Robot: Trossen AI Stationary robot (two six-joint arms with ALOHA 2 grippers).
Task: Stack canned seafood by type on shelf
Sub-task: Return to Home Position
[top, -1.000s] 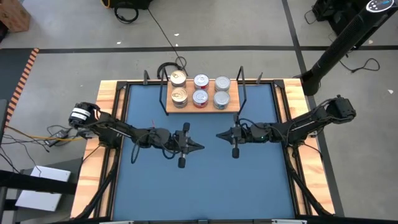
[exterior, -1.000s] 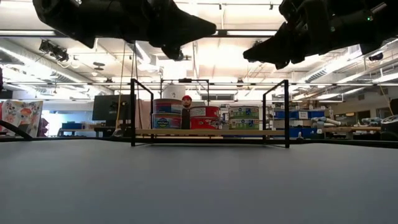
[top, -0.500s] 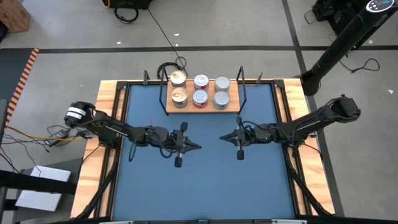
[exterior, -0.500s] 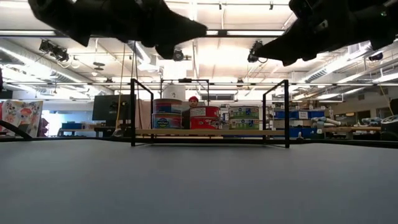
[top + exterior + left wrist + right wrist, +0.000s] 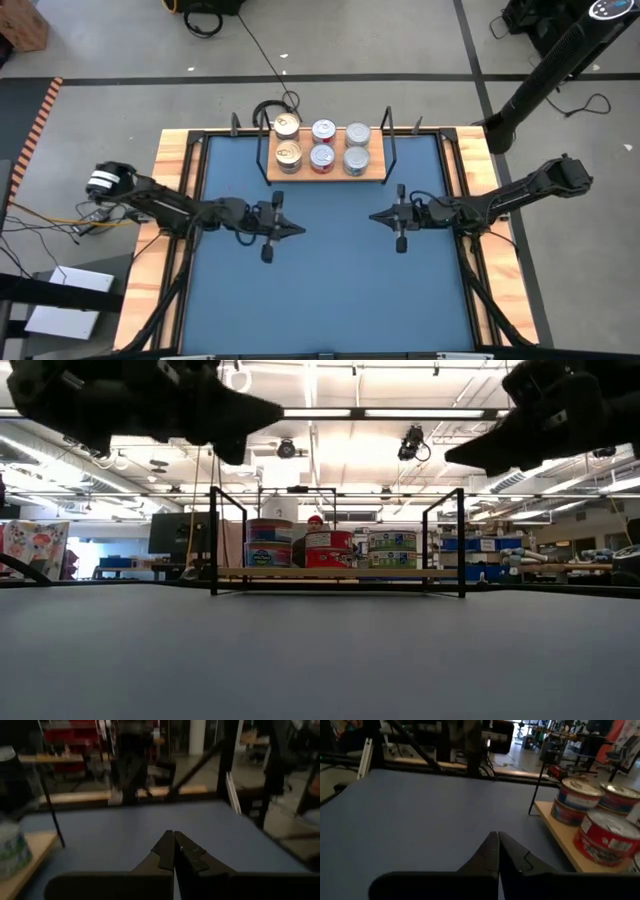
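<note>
The shelf (image 5: 375,171), a light-wood board with black wire end frames, stands at the table's far middle. On it the canned seafood sits in three short stacks: gold-topped tins (image 5: 288,153) at the left, red-sided tins (image 5: 328,548) in the middle, green-and-white tins (image 5: 392,548) at the right. My left gripper (image 5: 300,231) hovers shut over the table, left of centre, pointing right and holding nothing. My right gripper (image 5: 372,217) hovers shut, right of centre, pointing left, also with nothing in it. Both show shut in their wrist views (image 5: 174,837) (image 5: 498,837).
Bare blue table (image 5: 330,290) lies between the grippers and toward the near edge. Wooden side rails (image 5: 170,160) border the table. A tall dark stand (image 5: 545,80) rises behind the far right corner.
Both arms have drawn apart: my left gripper has pulled back toward the table's left edge and my right gripper toward the right edge. Both stayed shut and holding nothing. The tins on the shelf have not moved.
</note>
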